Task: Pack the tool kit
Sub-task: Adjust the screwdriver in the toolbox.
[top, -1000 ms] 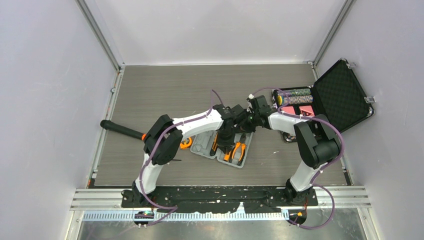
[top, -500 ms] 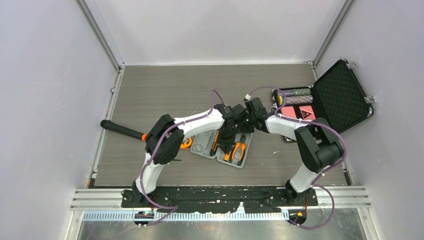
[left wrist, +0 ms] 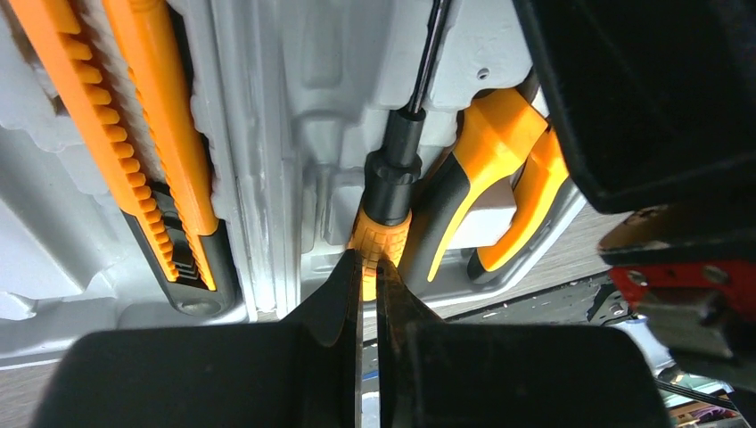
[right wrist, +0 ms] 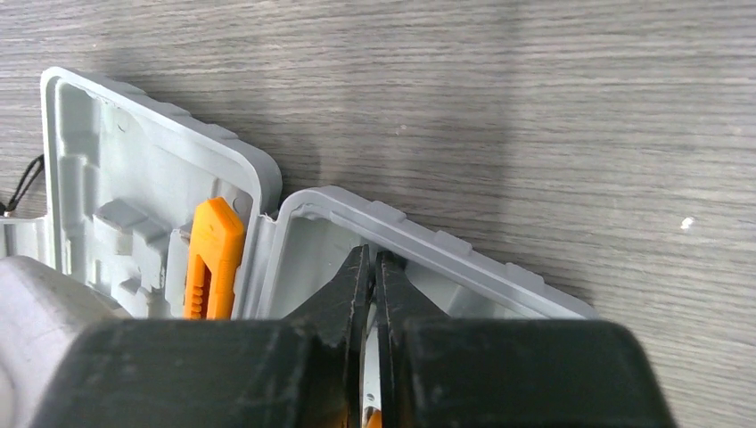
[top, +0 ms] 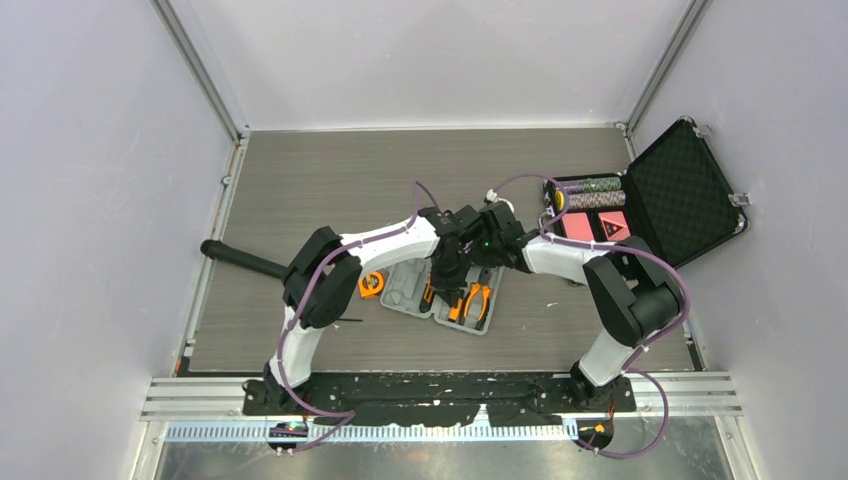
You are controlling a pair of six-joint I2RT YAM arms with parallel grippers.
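Now the left gripper [left wrist: 368,264] has pinched shut at the orange butt of the screwdriver [left wrist: 382,239] in the tool kit [top: 405,291]; the right gripper [right wrist: 370,260] stays closed. Seating looks underway.

One grey tool case [top: 408,288] lies open in two halves, and in it show one screwdriver [left wrist: 392,192], one pair of pliers [left wrist: 486,169] and one orange-and-black utility knife [left wrist: 169,134] (anything more is hidden). Outside it on the surface [top: 330,180] there are one orange tape measure [top: 371,285], one long black-handled tool [top: 240,259] and one black foam-lined case [top: 680,190] holding two rows of chips [top: 590,186]. Two arms reach in, the left arm [top: 385,243] and the right arm [top: 560,255].
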